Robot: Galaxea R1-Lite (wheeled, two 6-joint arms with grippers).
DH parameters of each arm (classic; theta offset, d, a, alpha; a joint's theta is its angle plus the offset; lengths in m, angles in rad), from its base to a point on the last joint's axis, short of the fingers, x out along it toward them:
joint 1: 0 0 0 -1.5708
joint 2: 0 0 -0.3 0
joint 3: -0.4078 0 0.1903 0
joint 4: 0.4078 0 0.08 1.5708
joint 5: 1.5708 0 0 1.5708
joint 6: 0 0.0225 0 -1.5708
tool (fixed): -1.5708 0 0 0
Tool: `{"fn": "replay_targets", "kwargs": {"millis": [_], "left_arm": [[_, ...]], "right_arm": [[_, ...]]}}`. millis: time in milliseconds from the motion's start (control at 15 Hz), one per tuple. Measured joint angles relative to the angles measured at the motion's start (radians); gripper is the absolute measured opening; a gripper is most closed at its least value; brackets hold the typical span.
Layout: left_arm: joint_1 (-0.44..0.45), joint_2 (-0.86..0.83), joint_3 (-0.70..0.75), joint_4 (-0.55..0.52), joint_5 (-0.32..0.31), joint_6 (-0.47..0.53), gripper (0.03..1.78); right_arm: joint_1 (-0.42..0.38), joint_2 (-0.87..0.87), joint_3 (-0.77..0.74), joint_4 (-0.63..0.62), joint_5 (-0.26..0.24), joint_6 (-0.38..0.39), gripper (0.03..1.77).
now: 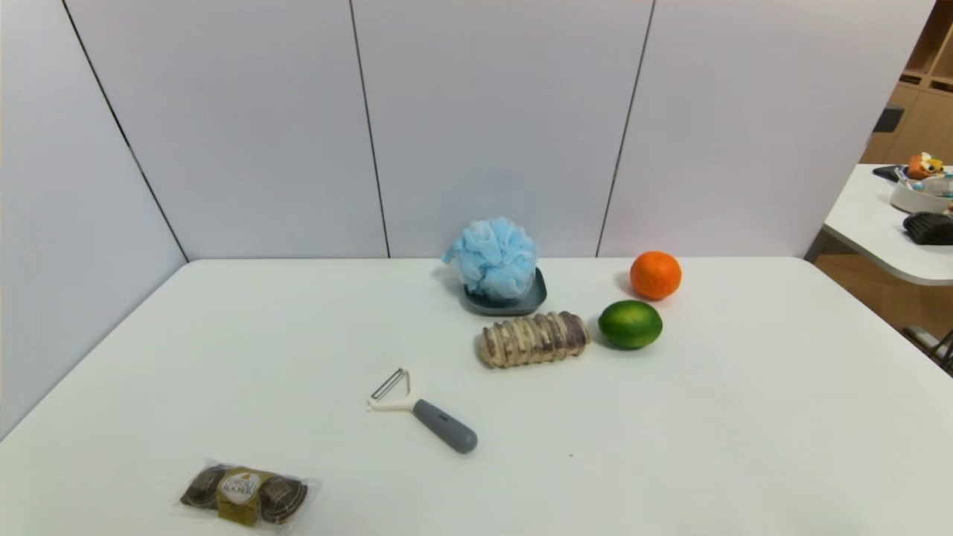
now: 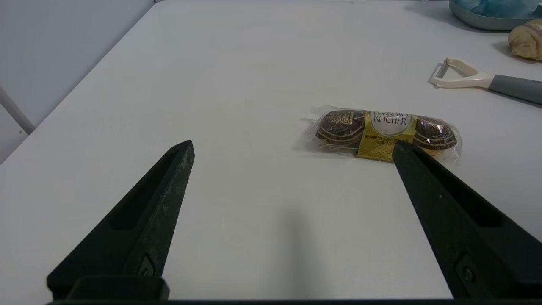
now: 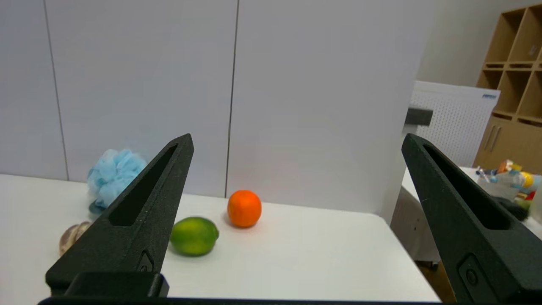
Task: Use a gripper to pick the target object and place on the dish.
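From the head camera, the white desk (image 1: 670, 432) carries the grey-blue dish (image 1: 514, 304) at twelve o'clock of its middle, and the light blue bath pouf (image 1: 493, 257) sits in it, filling most of the plate. Just at six o'clock of the dish lies a bread roll (image 1: 533, 339), with a lime (image 1: 630, 324) at its three o'clock and an orange (image 1: 655, 275) beyond the lime. A peeler (image 1: 423, 410) lies at seven o'clock of the roll, a chocolate pack (image 1: 244, 494) near the desk's near edge. Neither tool shows here.

The left wrist camera shows the left tool (image 2: 292, 148), fingers spread wide and empty, above bare desk just short of the chocolate pack.

The right wrist camera shows the right tool (image 3: 296, 140) released, holding nothing, raised clear of the desk, with pouf, lime and orange beyond it.
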Motion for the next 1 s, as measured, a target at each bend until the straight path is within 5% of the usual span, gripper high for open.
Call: {"fn": "replay_targets", "kwargs": {"millis": [333, 733, 1000], "left_arm": [[0.000, 0.000, 0.000, 0.000, 0.000, 0.000, 1.69], [0.000, 0.000, 0.000, 0.000, 0.000, 0.000, 1.69], [0.000, 0.000, 0.000, 0.000, 0.000, 0.000, 1.69]], "right_arm": [[0.015, -0.207, 0.192, 0.046, 0.000, 0.012, 1.70], [0.019, -0.320, 0.211, 0.422, -0.004, -0.012, 1.71], [0.019, -0.329, 0.211, 0.563, -0.013, -0.015, 1.71]]}}
